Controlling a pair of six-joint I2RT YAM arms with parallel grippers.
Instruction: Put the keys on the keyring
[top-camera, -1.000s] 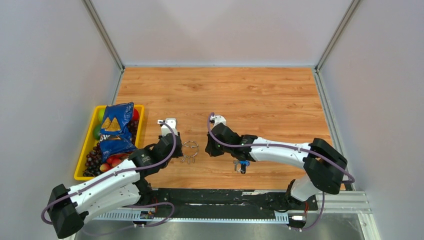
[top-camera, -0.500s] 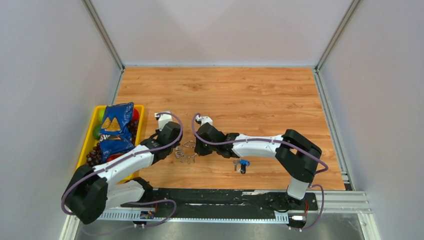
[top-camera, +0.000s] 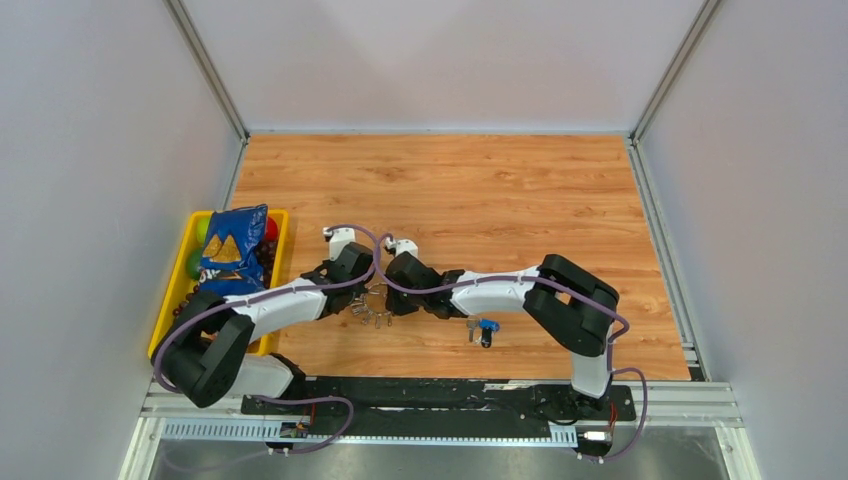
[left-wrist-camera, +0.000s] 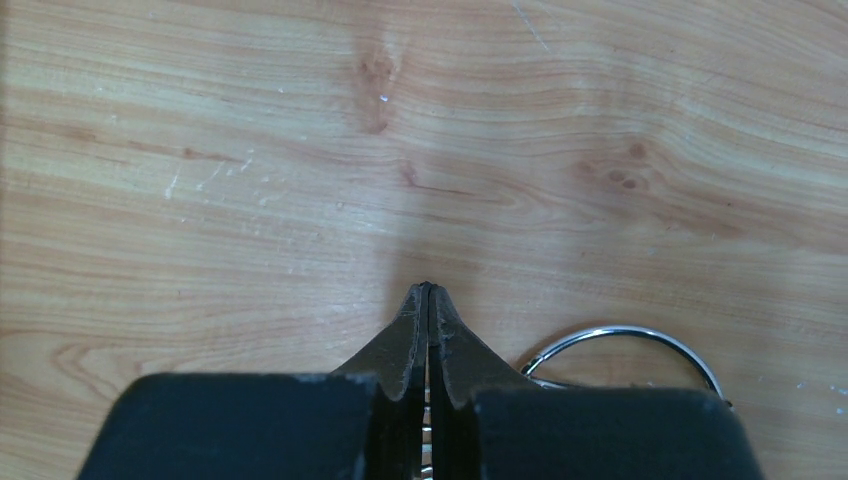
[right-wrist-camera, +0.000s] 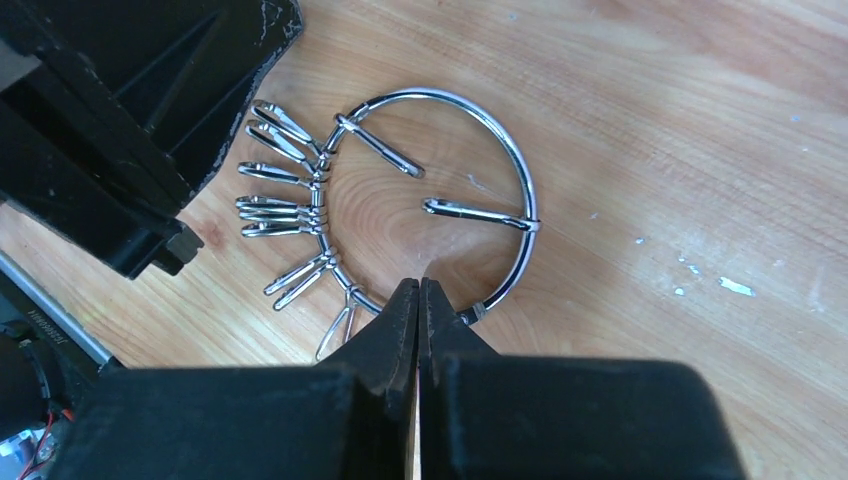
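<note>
Writing: none can be read; the print on the blue chip bag (top-camera: 232, 255) is too small to make out.
Left gripper (left-wrist-camera: 428, 300): clenched on nothing, tips low over bare wood, just beside the keyring's left side.
Right gripper (right-wrist-camera: 418, 295): clenched, tips at the ring's near arc; whether they pinch the wire is hard to tell.
Keyring (right-wrist-camera: 430, 93): flat on the table (top-camera: 450, 190) between the two grippers, with small silver clips fanned along its left side and two more pointing inward.
Keys (top-camera: 482, 328): a loose cluster, one blue-headed and one black-headed, near the front edge and right of the ring, under the right forearm.
Open room: wide bare wood behind and to the right.
Crowding: the grippers almost meet over the ring.
Yellow bin (top-camera: 166, 300): at the left edge, holding the chip bag and fruit, apart from the ring.
</note>
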